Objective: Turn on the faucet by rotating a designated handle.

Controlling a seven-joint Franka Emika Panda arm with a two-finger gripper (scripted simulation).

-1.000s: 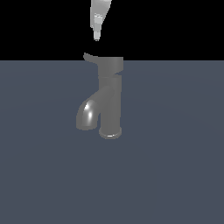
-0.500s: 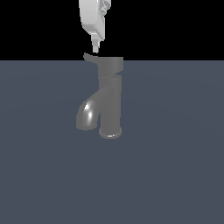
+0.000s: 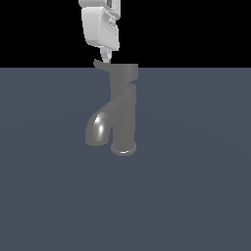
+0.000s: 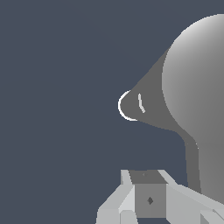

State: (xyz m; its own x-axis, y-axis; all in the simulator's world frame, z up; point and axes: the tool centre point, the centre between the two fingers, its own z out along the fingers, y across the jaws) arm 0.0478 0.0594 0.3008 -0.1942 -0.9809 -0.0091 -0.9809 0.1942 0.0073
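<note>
The grey faucet (image 3: 123, 115) stands upright on the floor, its glossy spout (image 3: 98, 128) curving down toward the exterior view's left. The handle cap (image 3: 125, 72) tops the column, and its thin lever tab (image 3: 100, 63) sticks out to the exterior view's left. My white gripper (image 3: 105, 57) hangs from above with its fingers together and empty, the tip right at the lever tab. In the wrist view the cap (image 4: 197, 78) fills one side, the spout (image 4: 140, 105) lies below it, and the lever (image 4: 191, 162) runs toward the middle of the picture.
A flat dark blue-grey floor (image 3: 196, 196) surrounds the faucet's flared base ring (image 3: 123, 148). Nothing else stands on it.
My gripper has come down and shifted slightly to the exterior view's left, so its tip now sits at the lever tab. The faucet and handle have not visibly moved.
</note>
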